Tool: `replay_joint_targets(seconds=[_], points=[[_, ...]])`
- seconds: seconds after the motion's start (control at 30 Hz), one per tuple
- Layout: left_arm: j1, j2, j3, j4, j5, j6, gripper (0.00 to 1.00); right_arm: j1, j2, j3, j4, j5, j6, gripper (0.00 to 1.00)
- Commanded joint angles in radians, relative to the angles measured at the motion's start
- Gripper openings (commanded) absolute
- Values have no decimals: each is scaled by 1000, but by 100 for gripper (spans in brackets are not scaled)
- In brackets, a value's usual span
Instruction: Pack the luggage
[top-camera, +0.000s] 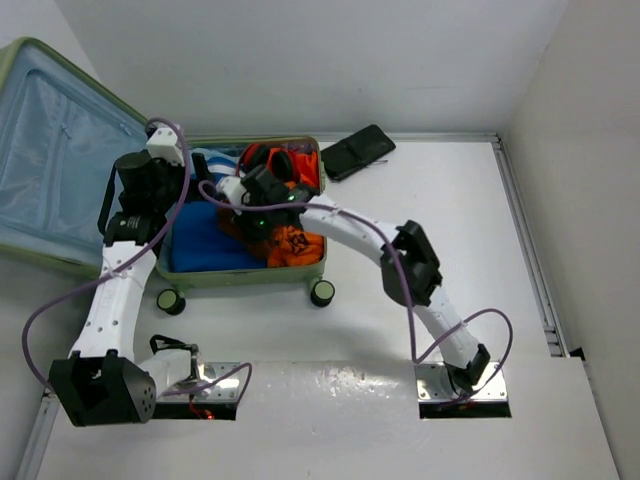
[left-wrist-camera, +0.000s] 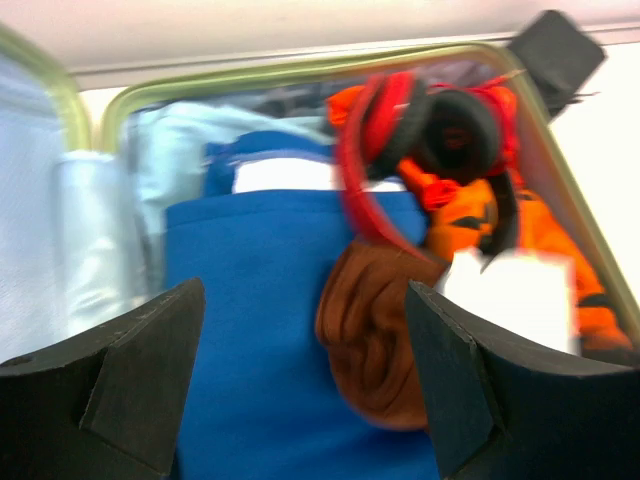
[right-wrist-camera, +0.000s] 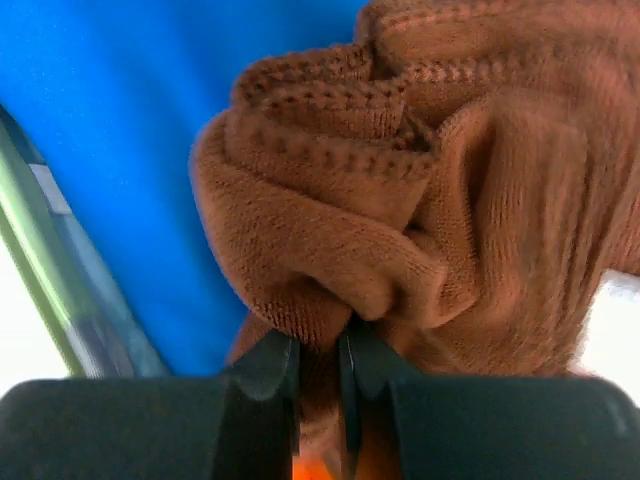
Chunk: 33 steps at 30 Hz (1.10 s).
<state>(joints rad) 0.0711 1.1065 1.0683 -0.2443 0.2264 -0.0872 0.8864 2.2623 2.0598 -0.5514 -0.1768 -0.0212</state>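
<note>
surface: white table | on it: open luggage; black flat item, maybe a pouch

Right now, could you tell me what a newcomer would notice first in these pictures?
The open pale-green luggage dominates the table's left, crammed with bright things. Red headphones lie in its far right corner, and the right pincer pinches a brown knit cloth beside blue fabric.

The luggage is pale green, cloth blue, knit brown, headphones red-and-black.
</note>
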Motion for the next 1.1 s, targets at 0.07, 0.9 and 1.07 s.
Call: replay_joint_targets(seconds=[0.07, 0.9, 1.07], points=[[18, -57, -19, -4, -27, -2, 83, 66, 80, 48, -12, 0, -54, 28], [156, -21, -13, 137, 159, -155, 83, -474, -284, -305, 564, 220, 200, 14], [136, 21, 45, 85, 110, -128, 83, -569, -26, -162, 610, 180, 251, 45]])
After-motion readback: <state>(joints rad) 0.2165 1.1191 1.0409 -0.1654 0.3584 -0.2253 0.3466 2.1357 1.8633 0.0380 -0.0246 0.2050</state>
